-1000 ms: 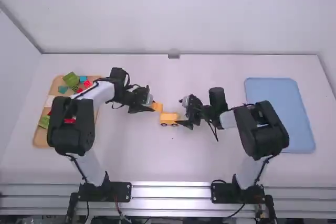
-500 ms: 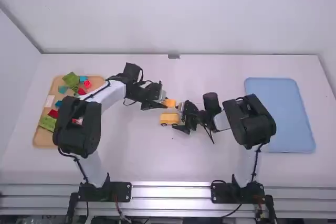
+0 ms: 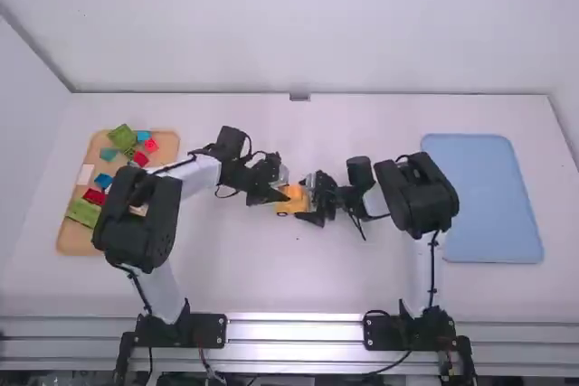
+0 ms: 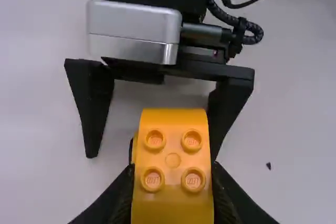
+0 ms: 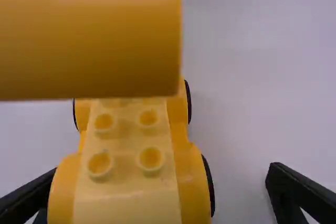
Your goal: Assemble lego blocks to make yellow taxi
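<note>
White links (image 3: 203,174), black joints (image 3: 136,228), looping black cables (image 4: 236,22).

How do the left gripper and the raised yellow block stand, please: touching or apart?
Touching. In the left wrist view, the left gripper has a finger against each side of the block.

White table (image 3: 226,268), left gripper (image 3: 283,194) and right gripper (image 3: 308,199) close together near the frame's centre, yellow block (image 3: 295,192) and yellow wheeled base (image 3: 289,209) between them, wooden tray (image 3: 69,243) of coloured blocks (image 3: 83,213) at left, blue tray (image 3: 493,196) at right.
</note>
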Robot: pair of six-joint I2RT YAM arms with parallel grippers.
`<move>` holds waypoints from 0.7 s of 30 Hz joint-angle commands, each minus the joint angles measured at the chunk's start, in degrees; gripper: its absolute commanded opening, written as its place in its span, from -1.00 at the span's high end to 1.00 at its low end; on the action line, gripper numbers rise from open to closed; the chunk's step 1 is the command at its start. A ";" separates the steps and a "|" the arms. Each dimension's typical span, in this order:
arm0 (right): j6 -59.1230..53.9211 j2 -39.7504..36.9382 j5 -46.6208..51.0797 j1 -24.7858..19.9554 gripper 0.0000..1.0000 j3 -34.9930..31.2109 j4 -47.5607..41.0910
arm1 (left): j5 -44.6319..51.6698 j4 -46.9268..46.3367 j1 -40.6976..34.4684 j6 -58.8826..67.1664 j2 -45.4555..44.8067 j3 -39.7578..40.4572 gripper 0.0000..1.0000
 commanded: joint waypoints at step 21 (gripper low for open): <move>-1.31 1.11 -1.66 1.97 -0.10 0.83 -0.22 | -3.74 15.87 0.00 -11.23 -0.70 -8.83 0.71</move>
